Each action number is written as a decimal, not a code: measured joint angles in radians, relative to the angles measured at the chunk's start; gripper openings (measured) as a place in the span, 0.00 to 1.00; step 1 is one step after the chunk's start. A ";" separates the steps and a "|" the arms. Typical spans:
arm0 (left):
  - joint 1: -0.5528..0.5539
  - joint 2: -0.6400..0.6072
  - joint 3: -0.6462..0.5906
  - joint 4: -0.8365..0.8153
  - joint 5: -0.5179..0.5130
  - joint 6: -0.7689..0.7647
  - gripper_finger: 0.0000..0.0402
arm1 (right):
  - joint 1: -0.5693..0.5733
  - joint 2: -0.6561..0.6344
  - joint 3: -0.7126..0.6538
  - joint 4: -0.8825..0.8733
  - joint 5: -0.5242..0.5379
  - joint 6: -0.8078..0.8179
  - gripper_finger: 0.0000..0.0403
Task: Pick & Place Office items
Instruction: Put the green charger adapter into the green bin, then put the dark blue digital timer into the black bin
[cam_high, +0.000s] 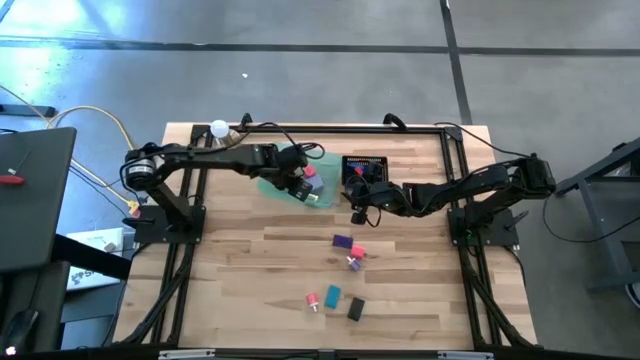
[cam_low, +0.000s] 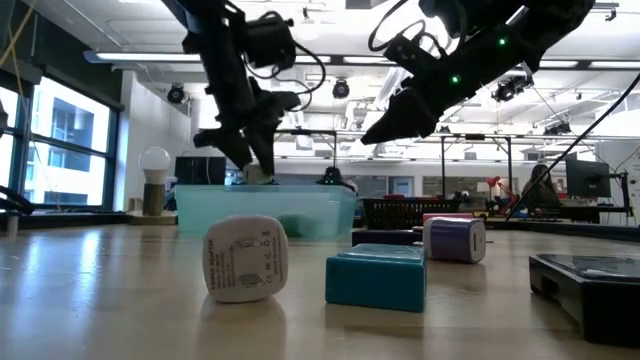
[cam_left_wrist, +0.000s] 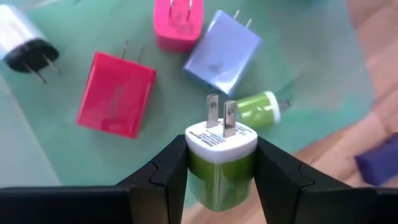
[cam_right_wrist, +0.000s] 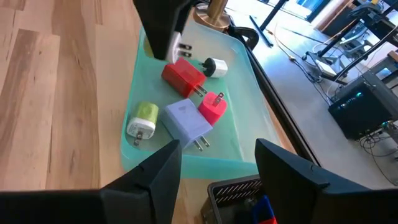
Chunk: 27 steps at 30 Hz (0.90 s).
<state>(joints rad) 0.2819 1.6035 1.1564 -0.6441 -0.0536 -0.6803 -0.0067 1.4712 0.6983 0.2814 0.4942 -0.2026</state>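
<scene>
Green charger (cam_left_wrist: 221, 167) in left claw (cam_left_wrist: 221, 177)

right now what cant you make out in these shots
- Basket contents: the mesh basket is partly covered by the right arm in the high view and cut by the edge in the right wrist view.
- Charger body: the left gripper fingers hide its sides in the left wrist view.
- Table items: too small in the high view to identify.
</scene>
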 joint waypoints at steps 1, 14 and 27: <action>0.004 0.010 0.000 0.004 0.000 0.006 0.35 | 0.000 0.000 0.000 0.000 0.000 0.003 0.48; 0.031 0.064 0.000 0.020 0.013 0.010 0.48 | 0.000 0.000 0.000 -0.009 0.000 0.018 0.48; 0.057 0.036 0.000 0.032 0.137 0.012 0.51 | 0.000 0.000 0.000 -0.008 0.000 0.022 0.48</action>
<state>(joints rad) 0.3392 1.6396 1.1564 -0.6120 0.0831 -0.6684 -0.0067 1.4712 0.6983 0.2737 0.4942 -0.1802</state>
